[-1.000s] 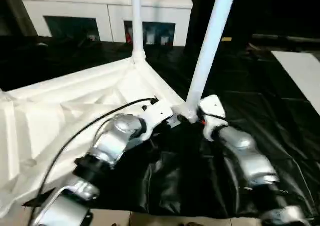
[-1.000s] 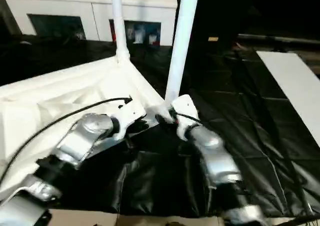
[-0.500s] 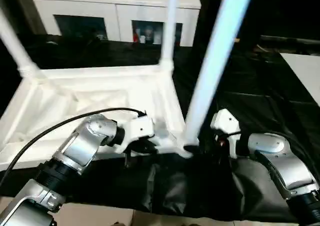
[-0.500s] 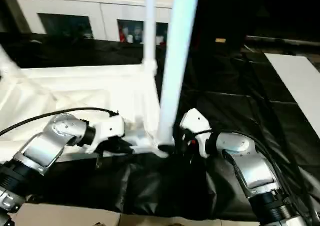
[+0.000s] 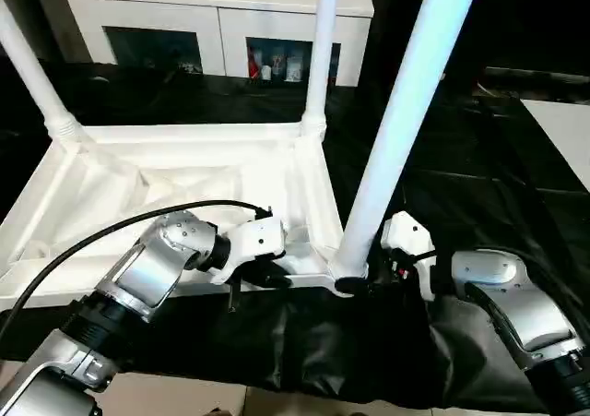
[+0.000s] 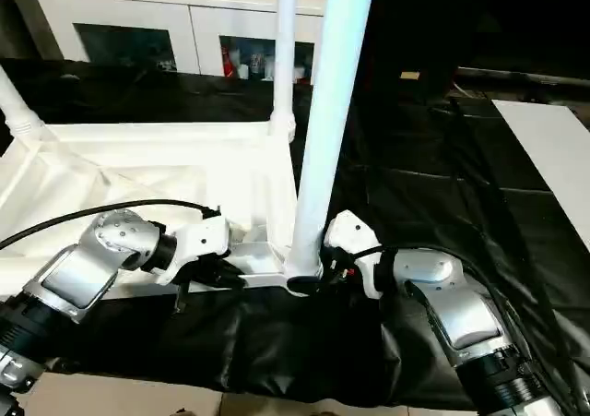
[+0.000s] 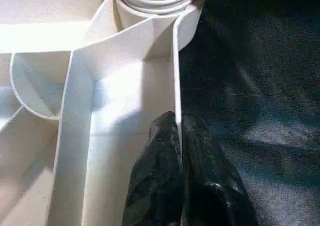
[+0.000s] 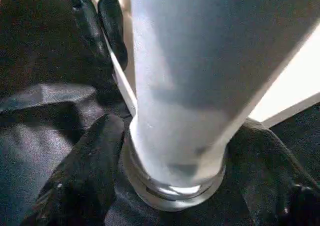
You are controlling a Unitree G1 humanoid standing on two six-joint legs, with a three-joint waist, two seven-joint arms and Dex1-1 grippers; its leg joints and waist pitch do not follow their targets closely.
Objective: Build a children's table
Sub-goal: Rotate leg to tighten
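**Seating the near-right leg**

My left gripper (image 7: pixel 180 136) pinches the tabletop (image 5: pixel 175 181) rim shut. My right gripper (image 8: pixel 170 166) straddles the near-right leg (image 5: pixel 396 139) base; I can't tell grip. I'd grip the leg and turn it, the top turning too.

Bright overhead glare on white plastic, dark surrounds, blurred close-up wrist views.
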